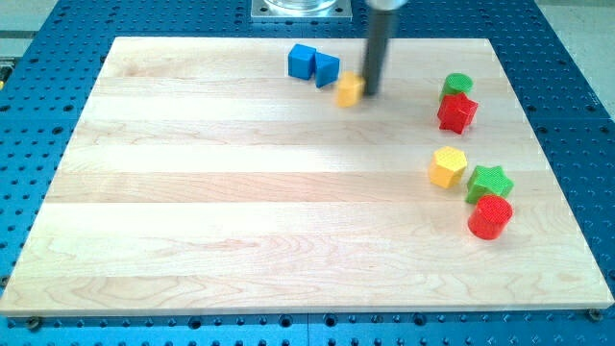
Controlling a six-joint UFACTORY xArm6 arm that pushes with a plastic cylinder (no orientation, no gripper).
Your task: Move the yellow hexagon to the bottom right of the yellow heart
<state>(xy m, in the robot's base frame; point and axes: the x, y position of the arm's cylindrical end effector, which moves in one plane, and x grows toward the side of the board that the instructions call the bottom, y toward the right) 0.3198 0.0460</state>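
The yellow hexagon point(448, 166) lies at the view's right, just left of a green star point(489, 182). The yellow heart point(350, 89) lies near the view's top centre, its shape hard to make out. My tip point(370, 94) stands right at the heart's right side, touching or nearly touching it. The tip is far up and to the left of the hexagon. The dark rod rises from the tip to the view's top edge.
A blue cube point(302, 61) and a blue triangular block point(327, 69) sit just left of the heart. A green block point(457, 85) and a red block point(457, 112) lie at upper right. A red cylinder point(490, 216) lies below the star. The wooden board point(240, 211) rests on a blue perforated table.
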